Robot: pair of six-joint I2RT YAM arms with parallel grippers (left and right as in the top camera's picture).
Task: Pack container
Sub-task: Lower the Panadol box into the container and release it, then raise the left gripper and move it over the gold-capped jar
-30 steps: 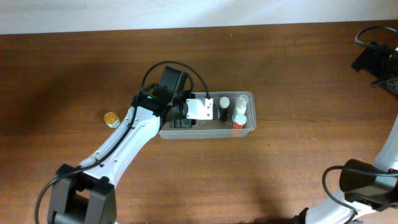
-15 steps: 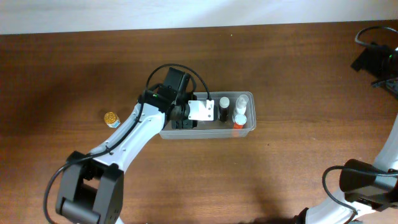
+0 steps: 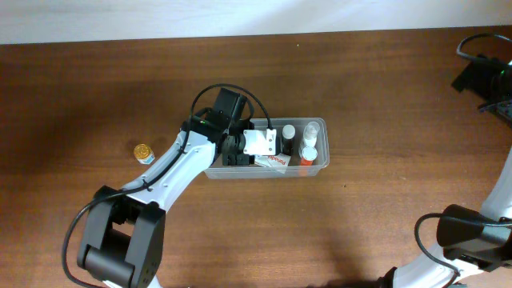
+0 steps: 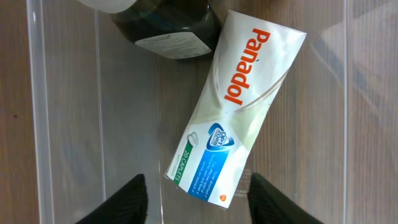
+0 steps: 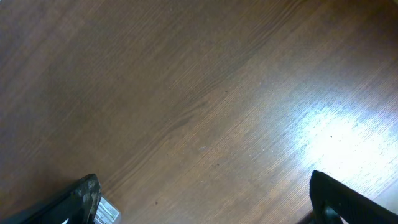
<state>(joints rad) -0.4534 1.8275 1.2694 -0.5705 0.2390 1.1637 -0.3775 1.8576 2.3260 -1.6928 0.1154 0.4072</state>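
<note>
1. Overhead: the container [image 3: 318, 166] sits mid-counter [image 3: 96, 80], long side running left-right. The left arm [image 3: 184, 164] reaches in from the lower left, with its wrist over the container's left end.
2. Overhead, contents: a Panadol box [image 3: 277, 161] lies flat near the middle, by the near wall. A white-capped dark bottle [image 3: 288, 140] is just behind it. Two pale bottles [image 3: 310, 132] are at the right end, and the nearer one shows red at its base.
3. Overhead, outside: a small yellow jar [image 3: 143, 152] sits on the counter well left of the container, beside the left arm. The right arm [image 3: 500, 192] is at the far right edge, well apart from everything.
4. Left wrist: looking straight down into the container. The left gripper [image 4: 198, 199] is open, fingertips [image 4: 127, 202] spread and holding nothing. The box lies tilted on the floor, with its blue-green end between the fingertips; I see no contact. The dark bottle is at the top edge, touching or just beside the box's orange-lettered end; I can't tell which. Clear walls show on both sides.
5. Right wrist: the right gripper [image 5: 202, 186] is wide open and empty, with only bare wood below it.
</note>
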